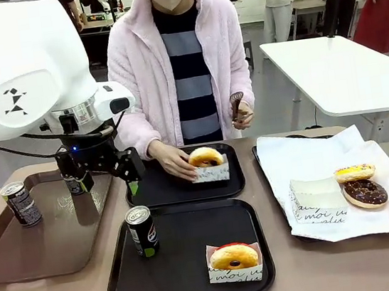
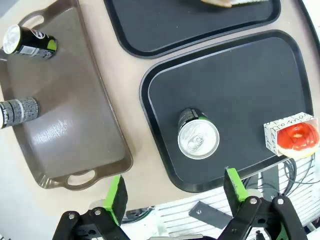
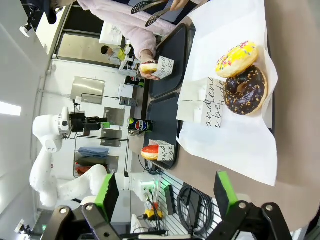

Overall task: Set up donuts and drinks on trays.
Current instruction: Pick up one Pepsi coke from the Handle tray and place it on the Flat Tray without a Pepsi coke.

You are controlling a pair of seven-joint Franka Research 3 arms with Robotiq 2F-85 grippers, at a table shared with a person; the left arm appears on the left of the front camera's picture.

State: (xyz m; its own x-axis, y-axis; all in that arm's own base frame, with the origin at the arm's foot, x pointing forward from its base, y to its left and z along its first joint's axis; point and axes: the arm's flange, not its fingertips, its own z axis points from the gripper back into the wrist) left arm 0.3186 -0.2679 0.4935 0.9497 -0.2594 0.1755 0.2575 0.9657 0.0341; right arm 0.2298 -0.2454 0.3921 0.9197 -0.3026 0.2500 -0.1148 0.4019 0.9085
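Note:
A drink can (image 1: 142,231) (image 2: 198,138) stands upright at the left of the near black tray (image 1: 193,240) (image 2: 240,85). A sleeved donut (image 1: 234,259) (image 2: 296,138) lies at that tray's front right. My left gripper (image 1: 106,179) (image 2: 176,195) hangs open above and behind the can, apart from it, with nothing between its fingers. On the far black tray (image 1: 163,190) (image 2: 165,25) a person's hand (image 1: 174,161) rests on a second sleeved donut (image 1: 207,160). My right gripper (image 3: 166,192) is open and holds nothing, off to the side of the table.
A brown tray (image 1: 49,240) (image 2: 75,125) at the left holds two more cans (image 2: 30,42) (image 2: 17,111). A paper-lined tray (image 1: 303,154) at the right carries a sprinkled donut (image 1: 354,172), a chocolate donut (image 1: 364,193) and white sleeves (image 1: 317,197). The person's other hand holds tongs (image 1: 237,104).

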